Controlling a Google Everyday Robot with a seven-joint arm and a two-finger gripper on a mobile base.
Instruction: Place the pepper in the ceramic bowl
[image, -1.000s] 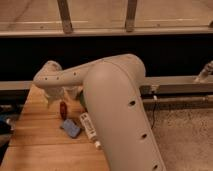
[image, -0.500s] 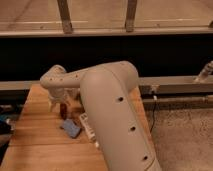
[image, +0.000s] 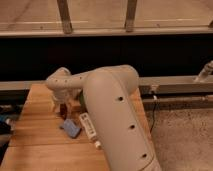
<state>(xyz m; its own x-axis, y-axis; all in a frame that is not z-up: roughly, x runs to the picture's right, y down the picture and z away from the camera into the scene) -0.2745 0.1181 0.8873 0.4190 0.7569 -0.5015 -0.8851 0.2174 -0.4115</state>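
My gripper (image: 61, 104) hangs below the arm's wrist over the back left part of the wooden table (image: 35, 145). A small dark red thing, which looks like the pepper (image: 63, 109), sits right at the gripper's tip. I cannot tell whether it is held or resting on the table. The green ceramic bowl is partly in view, partly hidden behind my arm.
A blue object (image: 71, 128) lies on the table just in front of the gripper. A flat white packet (image: 87, 126) lies beside it to the right. A small tan object (image: 75, 105) sits right of the gripper. My large arm (image: 115, 120) covers the table's right side. A dark rail runs behind.
The arm's wrist and gripper have shifted slightly right and toward the table's front. The blue object and the packet have not moved.
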